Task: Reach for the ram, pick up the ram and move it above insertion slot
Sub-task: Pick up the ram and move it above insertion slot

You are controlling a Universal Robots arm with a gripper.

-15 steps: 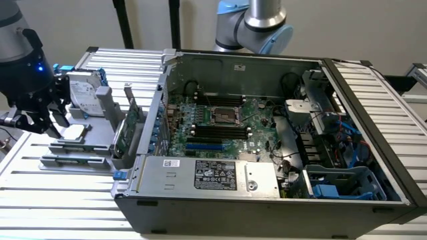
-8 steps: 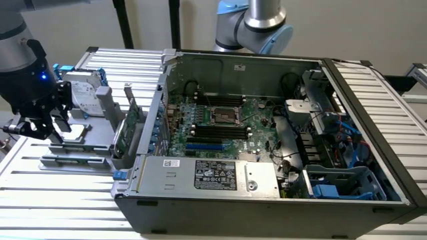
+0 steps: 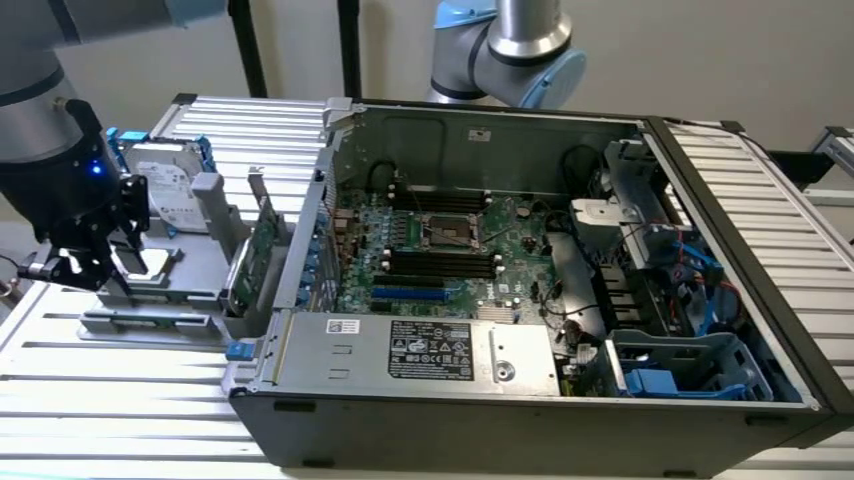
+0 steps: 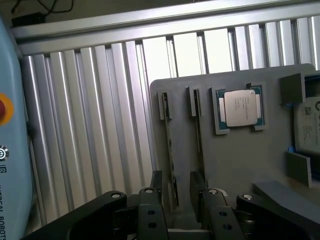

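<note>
Gripper (image 4: 176, 181) is positioned low over the gray fixture (image 4: 240, 165), jaws apart, nothing held. The ram (image 4: 170, 145) is straddled by the fingers (image 4: 156, 182); no contact is seen. The ram is seated on edge in the fixture's outermost slot, with its long axis along the slot and one end under the gripper. A second thin stick (image 4: 199, 130) is slotted parallel, just beside it and crowding one finger. CPU (image 4: 239, 107) and hard drive (image 4: 307, 130) are seated further in on the fixture. The open PC case (image 3: 534, 380) is parked beside the fixture.
</note>
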